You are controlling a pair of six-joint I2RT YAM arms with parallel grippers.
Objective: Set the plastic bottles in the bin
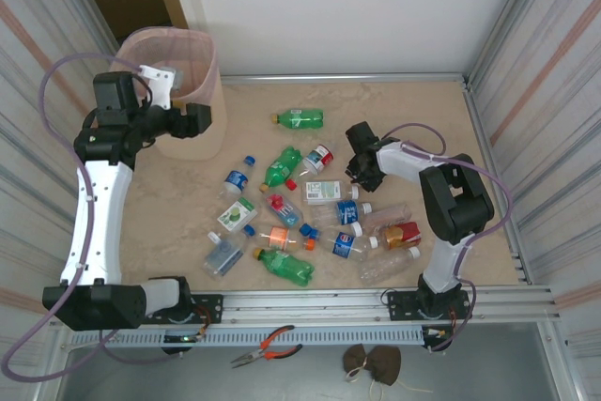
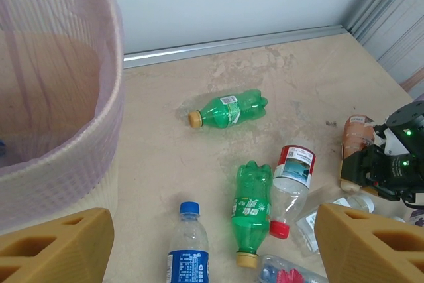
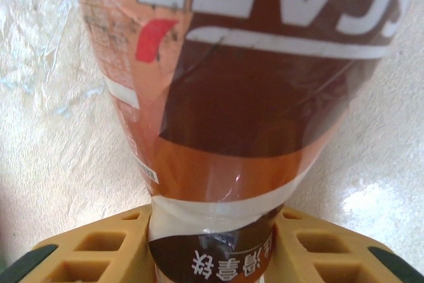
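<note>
Right tool is clamped on a brown-and-orange-label bottle, with its yellow fingers pressed to either side of it. The bottle runs straight out ahead of the tool, low over the beige worktop. Can't tell if it's actually lifted off.

Left tool is spread wide with nothing in it. The bin with its pink liner is right up against its left side. A green bottle lies farther out ahead of that tool. Closer in, between its fingers, there's another green one, a blue-capped clear one and a red-capped one. The rest of the plastic bottles are scattered on the worktop between the two tools.
</note>
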